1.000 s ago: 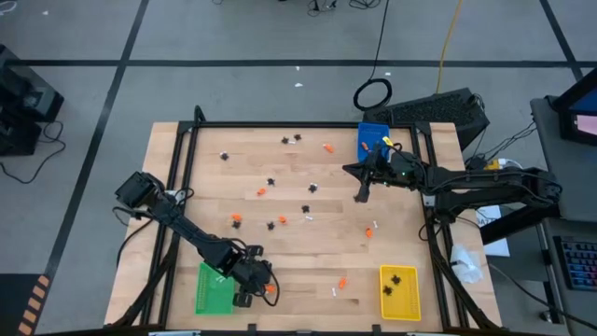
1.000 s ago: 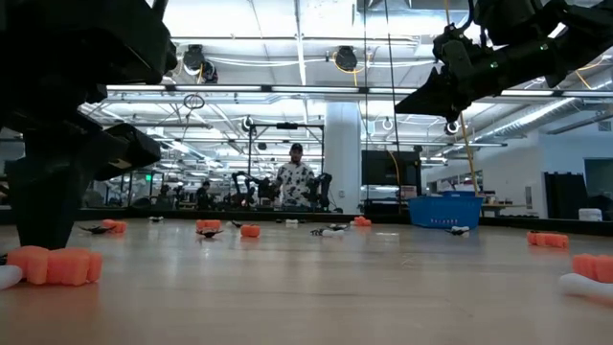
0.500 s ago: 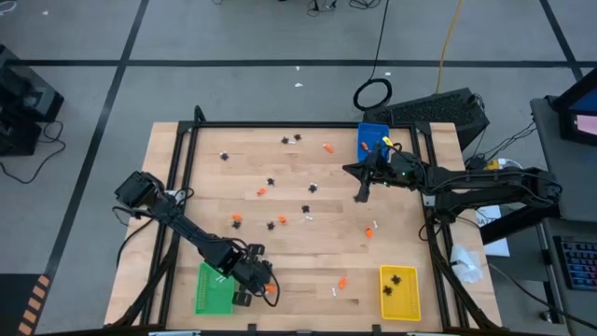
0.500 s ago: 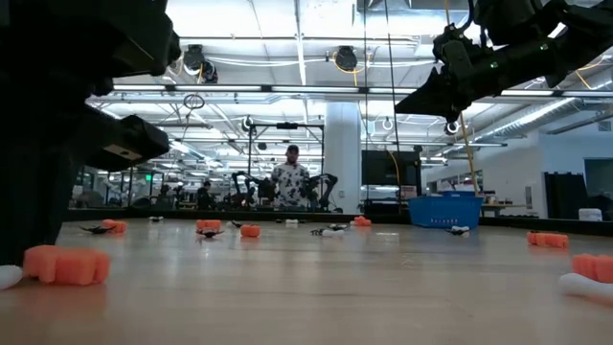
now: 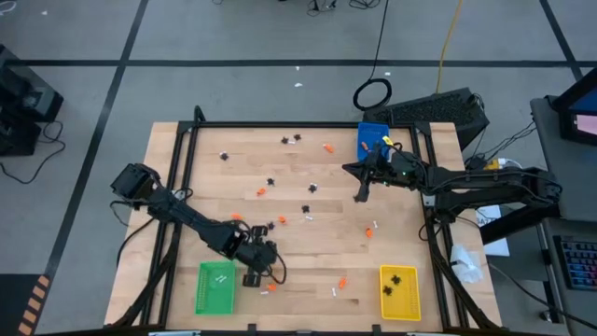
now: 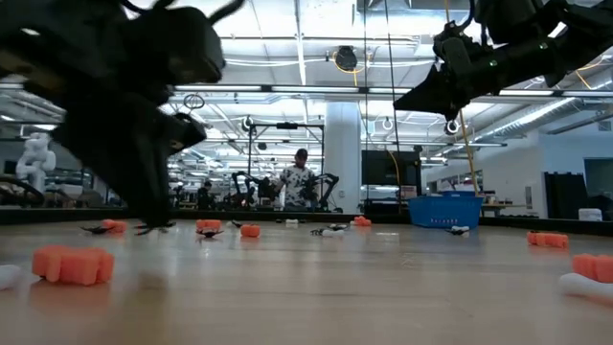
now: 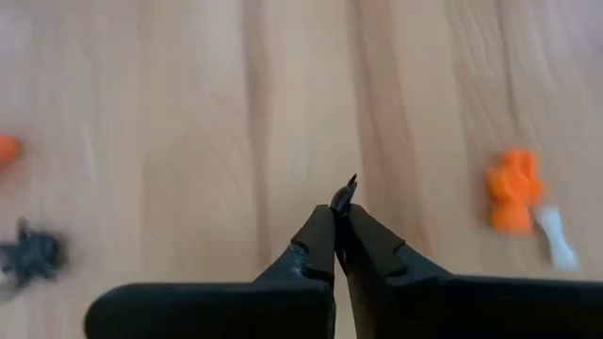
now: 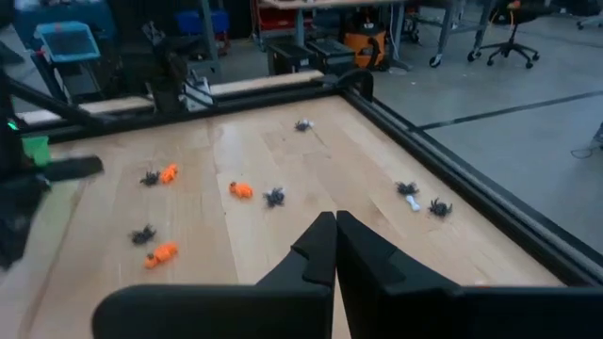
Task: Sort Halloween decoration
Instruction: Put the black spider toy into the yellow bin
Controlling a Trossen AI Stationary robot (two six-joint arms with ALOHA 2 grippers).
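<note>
Left gripper (image 7: 341, 202) pinched shut, seemingly empty, just beside small orange lump (image 7: 513, 191) touching white bone-like stick (image 7: 556, 240). Far nearer than shut right gripper (image 5: 360, 197), well apart up the bench.

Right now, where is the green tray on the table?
In the high view the green tray sits at the table's near edge on the left side, just beside the left gripper, with the yellow tray far across on the right.
</note>
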